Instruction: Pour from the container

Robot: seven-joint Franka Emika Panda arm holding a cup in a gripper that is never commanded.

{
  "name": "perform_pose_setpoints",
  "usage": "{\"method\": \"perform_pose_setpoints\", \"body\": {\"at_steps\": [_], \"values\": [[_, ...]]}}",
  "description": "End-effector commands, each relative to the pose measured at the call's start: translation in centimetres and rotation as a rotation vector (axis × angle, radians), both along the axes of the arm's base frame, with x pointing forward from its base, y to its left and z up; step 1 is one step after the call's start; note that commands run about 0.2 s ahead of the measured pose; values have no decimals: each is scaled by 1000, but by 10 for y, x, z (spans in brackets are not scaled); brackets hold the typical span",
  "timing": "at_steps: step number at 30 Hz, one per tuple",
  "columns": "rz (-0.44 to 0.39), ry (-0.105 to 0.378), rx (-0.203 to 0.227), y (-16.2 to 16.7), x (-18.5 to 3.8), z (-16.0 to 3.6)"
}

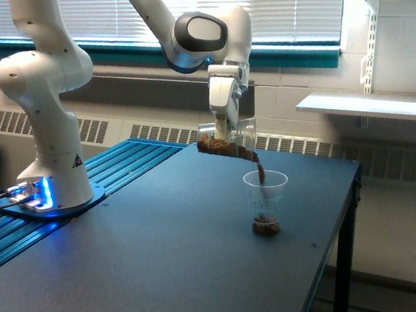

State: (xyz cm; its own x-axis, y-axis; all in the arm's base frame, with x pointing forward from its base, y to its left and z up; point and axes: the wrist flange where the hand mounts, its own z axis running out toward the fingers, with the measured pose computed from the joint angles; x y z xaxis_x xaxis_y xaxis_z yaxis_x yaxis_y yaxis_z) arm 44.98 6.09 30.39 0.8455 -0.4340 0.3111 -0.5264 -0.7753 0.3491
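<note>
**Pour under way**

Gripper [224,133] clenched on the container [227,143], tipped near-sideways above the bench's far right edge. Brown bits stream [260,171] into the marked cup [266,203] below. Small heap in the cup; most bits left in the container, so roughly early-to-mid pour.

The scene is lit unevenly by daylight through the blinds [178,10] behind the arm [46,106]. A soft sheen is seen on the dark table [167,264] below them. Blue light glows at the arm's base. Fine detail is slightly soft throughout.
</note>
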Motion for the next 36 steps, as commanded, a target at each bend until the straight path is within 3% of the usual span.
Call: {"method": "perform_pose_setpoints", "body": {"at_steps": [1,36], "values": [[24,14,-20,6,2,0],[29,71,-67,8,11,0]]}}
